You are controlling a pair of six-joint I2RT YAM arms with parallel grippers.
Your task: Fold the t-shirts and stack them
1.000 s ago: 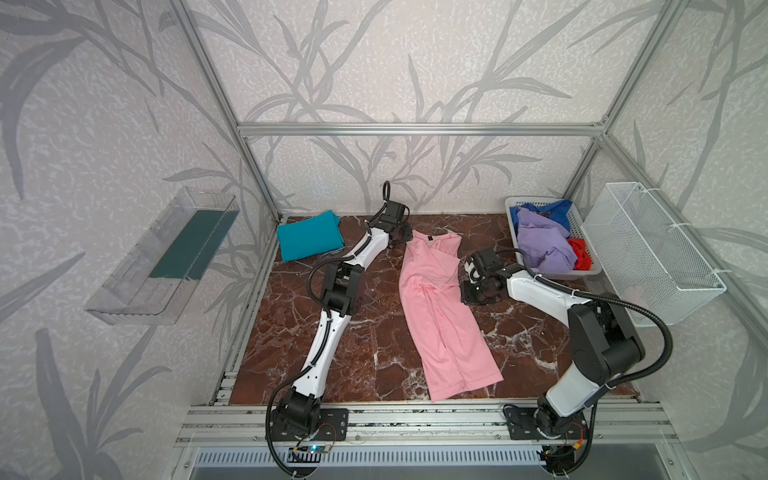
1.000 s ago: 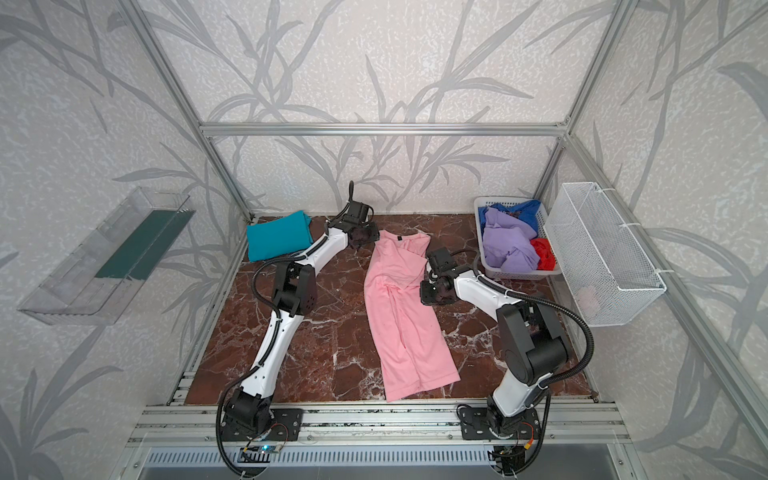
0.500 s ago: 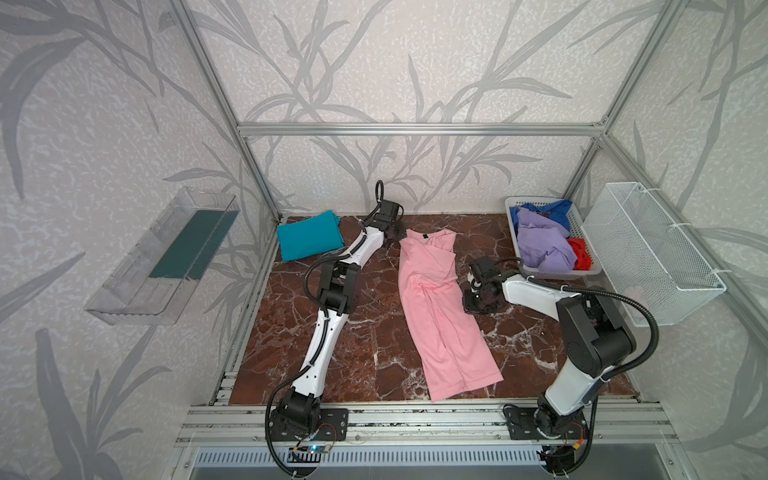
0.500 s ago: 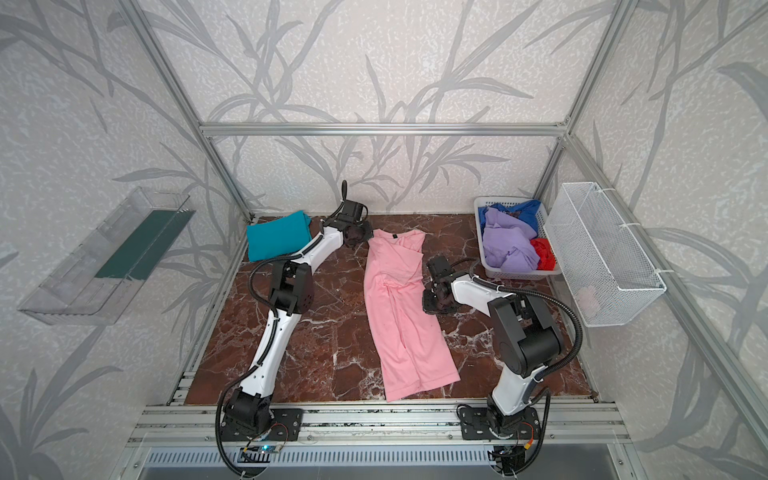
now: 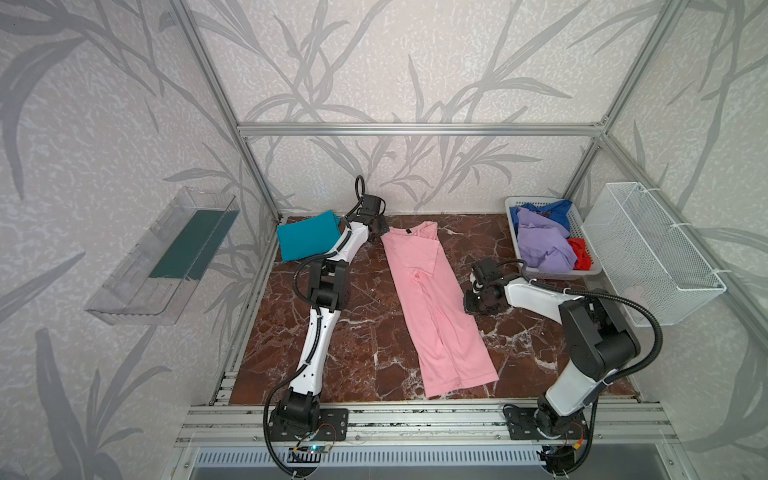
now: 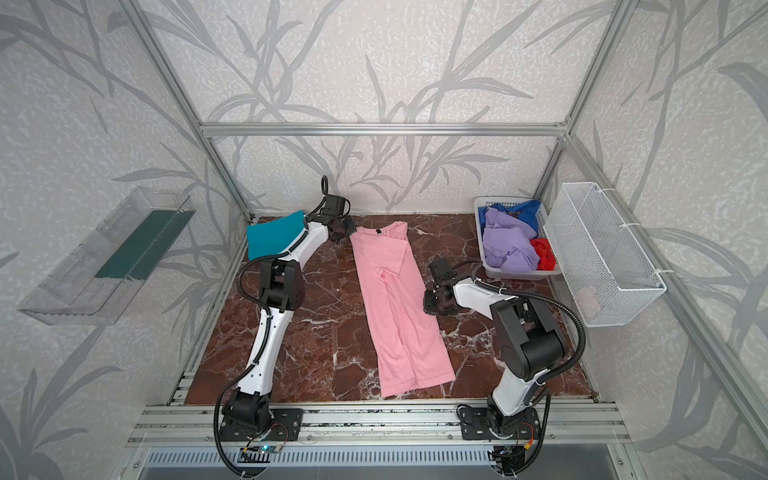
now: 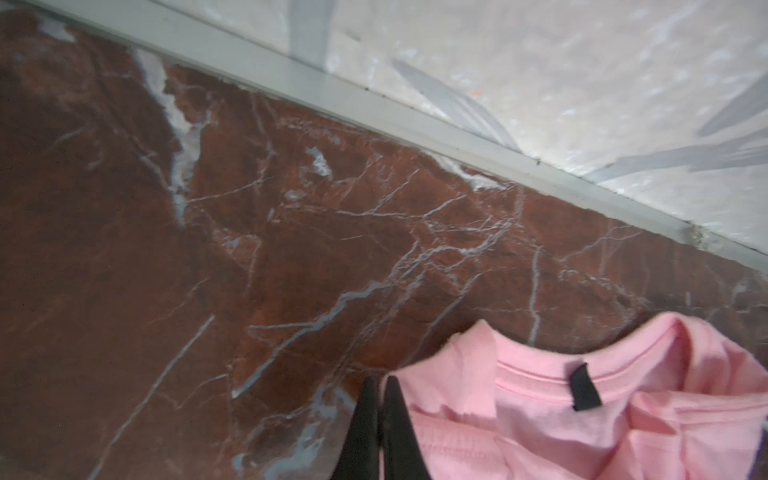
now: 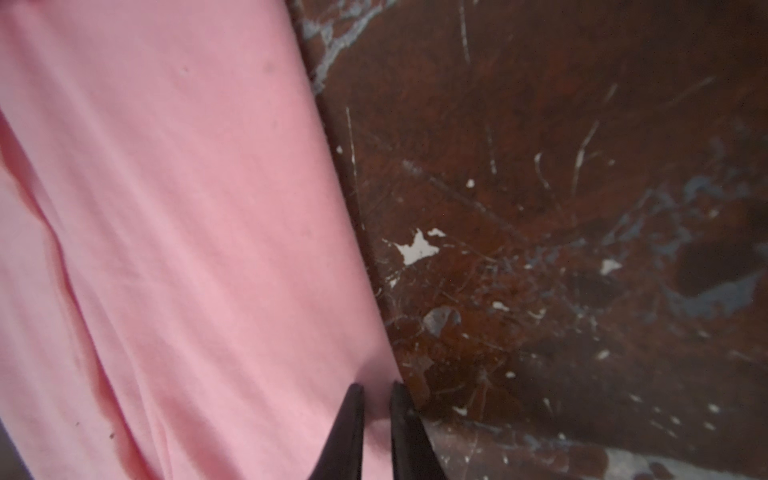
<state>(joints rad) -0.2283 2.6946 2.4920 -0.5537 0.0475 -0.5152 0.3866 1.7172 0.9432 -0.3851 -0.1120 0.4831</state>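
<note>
Where L gripper [image 7: 380, 380] sits: fingers pressed tog. at the collar-end corner of the pink tee [image 7: 519, 436]; cloth edge touches one finger, can't tell if any is caught betw. them.
R gripper [image 8: 376, 386]: fingers nearly tog., pinching the pink tee's side edge; a pink fold shows betw. the tips.
Pink tee, lie: flat on the table [image 5: 365, 332], folded lengthwise into a long strip, running from L jaws past R jaws twd the near edge.
Neck label [image 7: 584, 386]: black, just beside L jaws.
Teal tee [image 5: 305, 241]: folded, behind L gripper's arm, apart from the pink one.
White basket [image 5: 557, 275]: behind R gripper, w/ lavender tee [image 5: 544, 245], blue tee [image 5: 540, 208] and red tee [image 5: 579, 253] heaped inside.
Wire basket [image 5: 648, 249]: on the side wall, farther out from R jaws than the white basket.
</note>
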